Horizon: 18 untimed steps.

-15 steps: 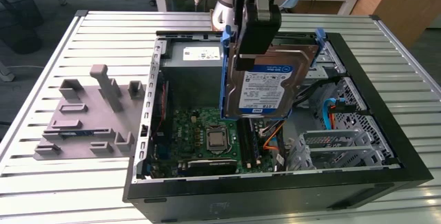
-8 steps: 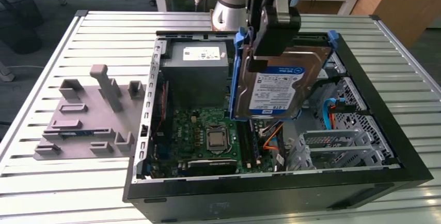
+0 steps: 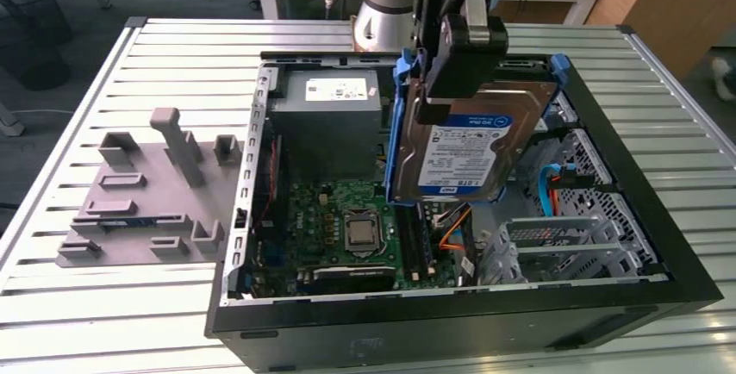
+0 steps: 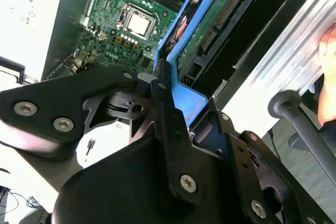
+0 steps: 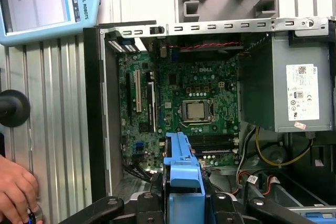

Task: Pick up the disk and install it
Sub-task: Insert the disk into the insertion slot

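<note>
The gripper (image 3: 435, 107) is clamped on the blue frame of the disk (image 3: 471, 154), which hangs below it, long axis tilted near upright, over the open computer case (image 3: 460, 309); motherboard (image 3: 345, 219) beneath, grey power supply (image 3: 327, 124) just beside, drive cage (image 3: 581, 236) toward the exterior view's right

The exterior view looks steeply down on the open black computer case (image 3: 460, 331); both wrist views closely face its green motherboard (image 4: 113, 30) (image 5: 173, 82).
</note>
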Available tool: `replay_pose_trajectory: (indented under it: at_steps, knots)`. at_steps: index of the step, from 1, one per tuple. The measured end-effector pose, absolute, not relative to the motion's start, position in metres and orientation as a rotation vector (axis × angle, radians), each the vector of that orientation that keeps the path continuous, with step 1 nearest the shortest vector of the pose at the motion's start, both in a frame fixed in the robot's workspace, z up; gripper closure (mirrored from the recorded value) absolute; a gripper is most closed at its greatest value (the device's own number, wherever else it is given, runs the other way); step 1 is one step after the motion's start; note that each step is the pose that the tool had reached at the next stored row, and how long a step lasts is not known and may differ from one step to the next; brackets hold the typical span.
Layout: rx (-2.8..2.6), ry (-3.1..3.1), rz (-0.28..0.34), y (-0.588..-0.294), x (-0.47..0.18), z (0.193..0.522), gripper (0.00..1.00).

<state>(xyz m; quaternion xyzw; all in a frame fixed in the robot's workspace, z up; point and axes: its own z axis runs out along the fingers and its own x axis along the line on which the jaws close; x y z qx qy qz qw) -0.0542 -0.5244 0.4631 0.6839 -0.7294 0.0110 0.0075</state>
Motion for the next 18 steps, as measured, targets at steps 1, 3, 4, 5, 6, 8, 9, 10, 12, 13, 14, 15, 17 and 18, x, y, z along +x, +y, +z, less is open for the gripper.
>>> replay_pose_trajectory:
  at_steps: [1,3,4,5,6,8,9,10,12,13,14,15,17,18]
  knots:
    - [2.139,-2.281,0.034,-0.5245,-0.0542,0.4632,0.64]
    - [2.139,-2.281,0.035,-0.5245,-0.0541,0.4631,0.64]
    - [2.139,-2.281,0.035,-0.5245,-0.0541,0.4631,0.64]
    - [2.138,-2.281,0.035,-0.5245,-0.0541,0.4632,0.64]
    - [2.139,-2.28,0.035,-0.5245,-0.0541,0.4631,0.64]
    - [2.138,-2.281,0.035,-0.5249,-0.0541,0.4631,0.64]
    - [2.139,-2.28,0.035,-0.5259,-0.054,0.4631,0.64]
    - [2.138,-2.28,0.036,-0.5273,-0.054,0.4631,0.64]
    - [2.137,-2.279,0.038,-0.53,-0.054,0.4631,0.64]
    - [2.137,-2.279,0.039,-0.5307,-0.0537,0.4631,0.64]
    - [2.137,-2.279,0.039,-0.5312,-0.053,0.4629,0.64]
    - [2.136,-2.278,0.039,-0.5315,-0.0519,0.4628,0.64]
    - [2.136,-2.278,0.04,-0.532,-0.0479,0.4627,0.64]
    - [2.136,-2.278,0.041,-0.5323,-0.0452,0.4626,0.64]
